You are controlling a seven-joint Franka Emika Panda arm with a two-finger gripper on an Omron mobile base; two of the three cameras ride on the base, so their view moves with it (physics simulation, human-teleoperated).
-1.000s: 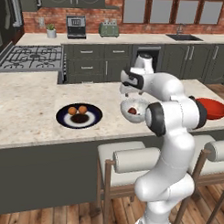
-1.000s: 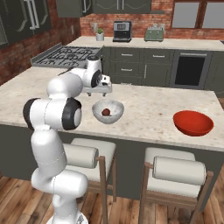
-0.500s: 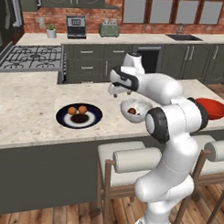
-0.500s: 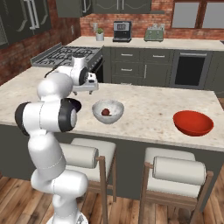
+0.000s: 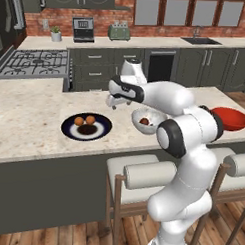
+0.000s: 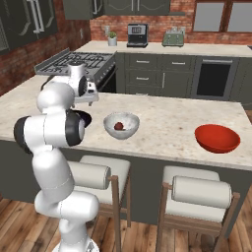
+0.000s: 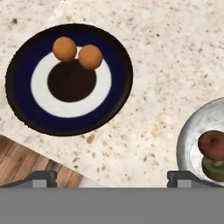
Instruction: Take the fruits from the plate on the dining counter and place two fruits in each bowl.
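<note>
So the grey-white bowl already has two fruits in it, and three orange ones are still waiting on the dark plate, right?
Not quite: the hand view shows two small round orange fruits on the round dark navy plate, not three. The mottled grey-white bowl does hold two.

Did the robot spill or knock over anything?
No, nothing stands out. Two orange fruits sit on the plate, the red-brown fruit and green fruit lie in the grey-white bowl, and the red bowl stands upright.
</note>
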